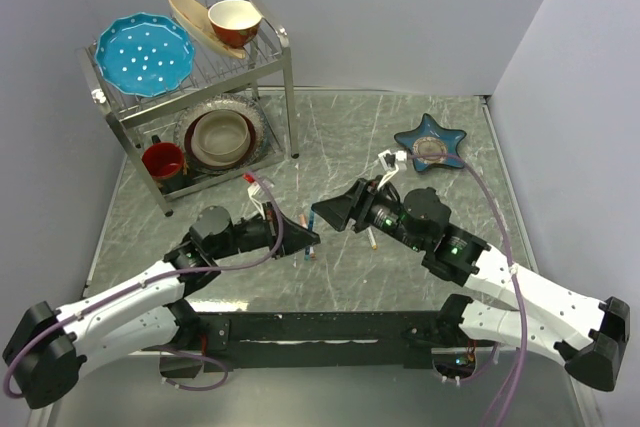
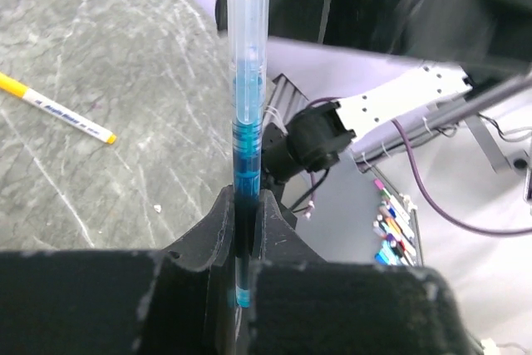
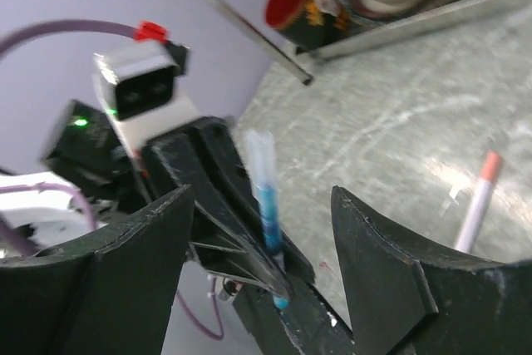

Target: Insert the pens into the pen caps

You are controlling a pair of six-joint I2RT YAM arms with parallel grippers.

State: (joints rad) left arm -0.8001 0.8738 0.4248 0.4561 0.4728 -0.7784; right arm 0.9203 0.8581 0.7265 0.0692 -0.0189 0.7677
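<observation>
though a bit blurry in spots, can make out the left gripper pinching the blue pen near one end, barrel poking out well past the fingertips. got the right gripper just beside it, fingers spread wide, gripping nothing. also spotted an orange-tipped pen and a pink-tipped pen lying flat on the grey table, touching neither gripper.
</observation>
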